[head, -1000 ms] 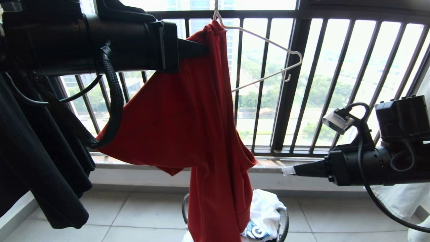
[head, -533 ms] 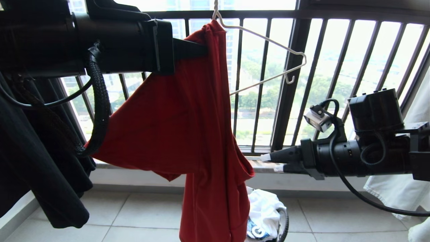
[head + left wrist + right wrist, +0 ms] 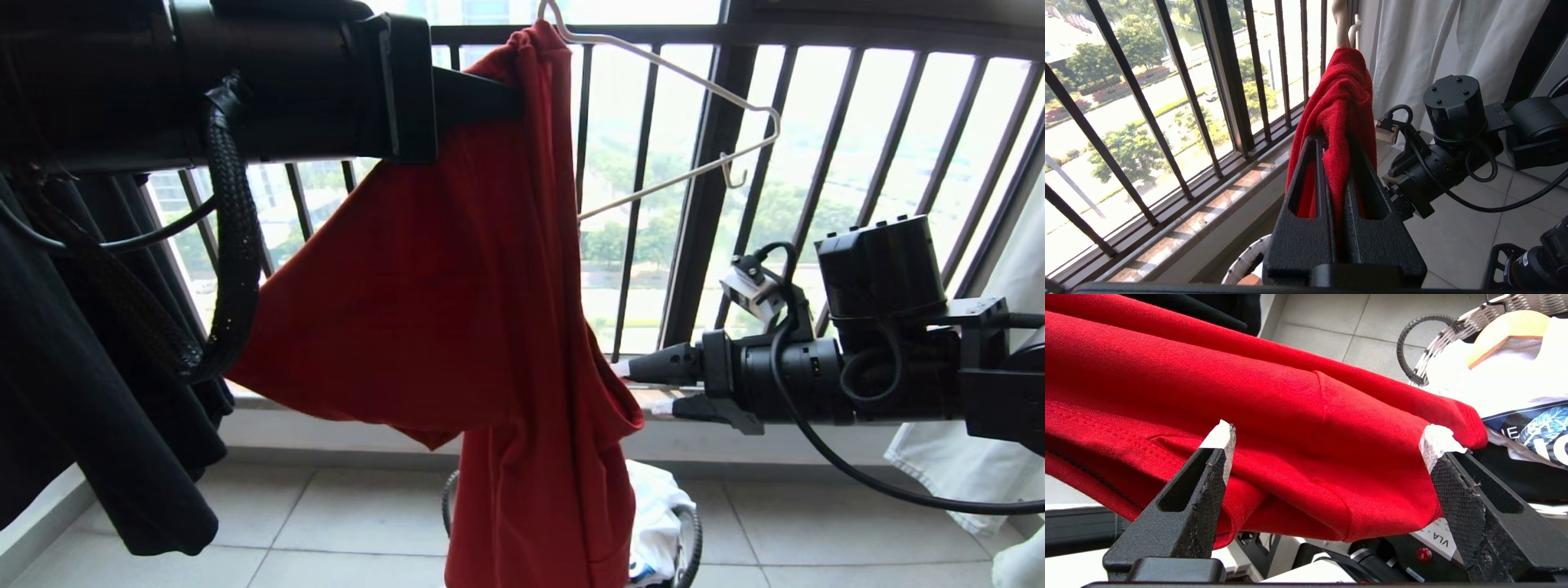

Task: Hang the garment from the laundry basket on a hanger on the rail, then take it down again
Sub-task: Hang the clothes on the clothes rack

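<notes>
The red garment (image 3: 457, 286) hangs bunched over one arm of the cream wire hanger (image 3: 678, 77); the hanger's other arm is bare. My left gripper (image 3: 514, 102) is high up, shut on the gathered fabric near the garment's top (image 3: 1343, 94). The right gripper (image 3: 641, 388) stands open at the sleeve's edge, lower on the garment's right side. In the right wrist view the red cloth (image 3: 1290, 416) lies just beyond and between its white-tipped fingers (image 3: 1220, 435). The laundry basket (image 3: 690, 539) sits on the floor below, partly behind the garment. The rail is out of view.
A black garment (image 3: 98, 408) hangs at the left and a white cloth (image 3: 963, 474) at the right. The black railing (image 3: 710, 204) runs behind. White clothes (image 3: 653, 506) and a wooden hanger (image 3: 1506, 330) lie in the basket.
The right gripper has opened wide and moved down and left to the garment's sleeve. The hanger and garment have swung a little to the right with the left gripper.
</notes>
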You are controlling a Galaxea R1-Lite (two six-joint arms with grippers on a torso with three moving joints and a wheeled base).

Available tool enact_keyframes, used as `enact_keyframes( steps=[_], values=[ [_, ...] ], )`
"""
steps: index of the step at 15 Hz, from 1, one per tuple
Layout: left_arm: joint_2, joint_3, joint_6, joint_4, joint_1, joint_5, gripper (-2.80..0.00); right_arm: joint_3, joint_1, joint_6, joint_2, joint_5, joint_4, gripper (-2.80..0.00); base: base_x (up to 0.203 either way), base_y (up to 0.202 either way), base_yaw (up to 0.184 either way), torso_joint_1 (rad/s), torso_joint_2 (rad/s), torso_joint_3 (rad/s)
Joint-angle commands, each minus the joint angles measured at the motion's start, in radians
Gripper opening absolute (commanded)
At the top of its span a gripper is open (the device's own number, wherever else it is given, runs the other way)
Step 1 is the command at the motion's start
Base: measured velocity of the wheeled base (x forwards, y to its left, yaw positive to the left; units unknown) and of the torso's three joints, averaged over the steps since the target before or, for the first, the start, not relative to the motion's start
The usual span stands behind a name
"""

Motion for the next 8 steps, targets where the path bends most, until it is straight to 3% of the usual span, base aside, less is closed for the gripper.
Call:
enact_keyframes(
  steps=[1, 8],
  values=[
    [0.005, 0.001, -0.001, 0.0, -0.001, -0.002, -2.8, -0.002, 0.0, 0.005, -0.021, 0.002, -0.003, 0.0, 0.0, 0.0, 0.0, 0.0, 0.0, 0.0],
    [0.001, 0.005, 0.001, 0.003, -0.001, 0.0, -2.8, -0.004, -0.005, 0.006, -0.071, -0.038, -0.004, 0.0, 0.0, 0.0, 0.0, 0.0, 0.0, 0.0]
  ],
)
